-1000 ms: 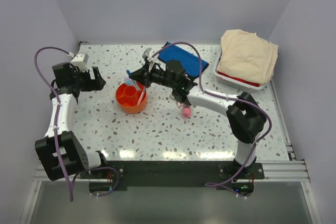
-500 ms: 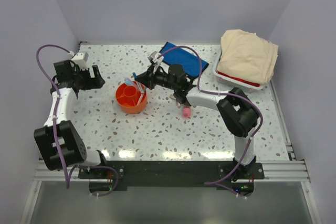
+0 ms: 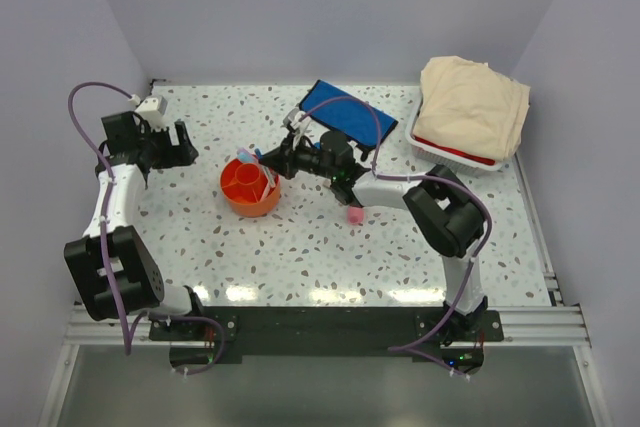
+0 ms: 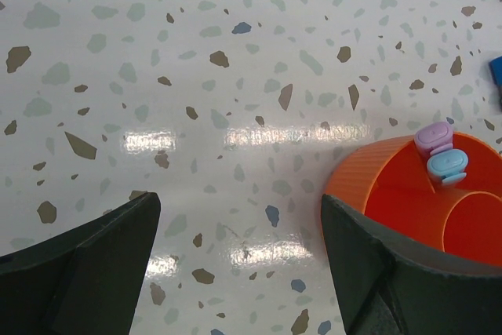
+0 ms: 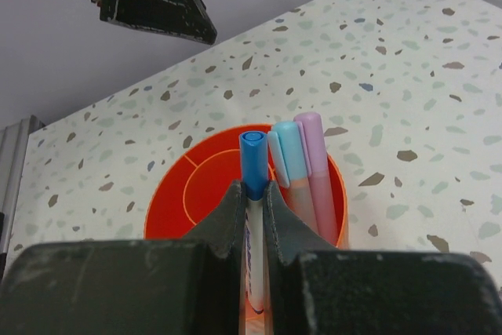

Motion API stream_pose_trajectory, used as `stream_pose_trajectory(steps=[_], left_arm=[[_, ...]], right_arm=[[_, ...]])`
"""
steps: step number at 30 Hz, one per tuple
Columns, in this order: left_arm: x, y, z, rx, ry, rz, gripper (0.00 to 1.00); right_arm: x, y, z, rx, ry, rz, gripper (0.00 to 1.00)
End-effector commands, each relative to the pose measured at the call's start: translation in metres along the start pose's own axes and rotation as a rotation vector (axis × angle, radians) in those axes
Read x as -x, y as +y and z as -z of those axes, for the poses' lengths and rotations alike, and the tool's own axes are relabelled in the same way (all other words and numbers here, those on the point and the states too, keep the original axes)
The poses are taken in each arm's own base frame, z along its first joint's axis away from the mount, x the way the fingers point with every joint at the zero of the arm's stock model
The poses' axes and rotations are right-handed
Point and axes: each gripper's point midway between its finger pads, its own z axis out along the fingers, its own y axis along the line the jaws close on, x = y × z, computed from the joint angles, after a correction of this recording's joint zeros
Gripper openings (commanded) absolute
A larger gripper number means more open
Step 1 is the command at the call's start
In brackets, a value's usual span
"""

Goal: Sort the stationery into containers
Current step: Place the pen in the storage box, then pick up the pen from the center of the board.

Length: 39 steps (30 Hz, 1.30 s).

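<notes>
Locate the right gripper over the orange tub, which stands on the speckled table left of centre. Its fingers are closed on a blue-capped pen. The pen sits between the pads with its cap clear of the fingertips and its other end pointing into the tub. You cannot tell which compartment lies under it.

Note two items already in the tub: a light blue marker and a lilac marker. They stand side by side, touching, against the tub's far wall.

Locate the left gripper to the left of the tub and near it, above bare table. Its fingers are spread wide and hold nothing.

Find the pink tube lying on the table to the right of the tub, apart from it. The blue pouch lies flat at the far edge, near the centre. The white basket, covered by a beige cloth, sits in the far right corner.
</notes>
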Motion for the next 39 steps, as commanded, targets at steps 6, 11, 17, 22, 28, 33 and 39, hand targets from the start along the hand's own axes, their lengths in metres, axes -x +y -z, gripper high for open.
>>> stream_pose_trajectory(steps=[6, 11, 17, 22, 28, 33, 39], left_arm=[[0.016, 0.000, 0.009, 0.005, -0.053, -0.022, 0.88], [0.018, -0.003, 0.009, -0.004, -0.074, -0.021, 0.88], [0.038, -0.009, 0.020, -0.016, -0.141, -0.028, 0.88], [0.053, -0.019, 0.032, -0.041, -0.196, -0.010, 0.88], [0.059, -0.022, 0.041, -0.036, -0.223, -0.012, 0.88], [0.054, -0.023, 0.044, -0.031, -0.210, -0.004, 0.88], [0.043, -0.022, 0.045, -0.017, -0.183, 0.000, 0.88]], right_arm=[[0.023, 0.012, 0.004, 0.037, -0.056, 0.068, 0.37], [0.039, 0.014, 0.017, 0.003, -0.034, 0.115, 0.46], [0.091, -0.034, 0.056, -0.284, 0.028, 0.108, 0.48], [0.023, -0.110, 0.114, -0.592, 0.544, -0.036, 0.50], [-0.011, -0.150, 0.153, -0.716, 0.723, -0.174, 0.38], [-0.033, -0.153, 0.156, -0.718, 0.743, -0.306, 0.35], [-0.060, -0.164, 0.148, -0.730, 0.769, -0.348, 0.29]])
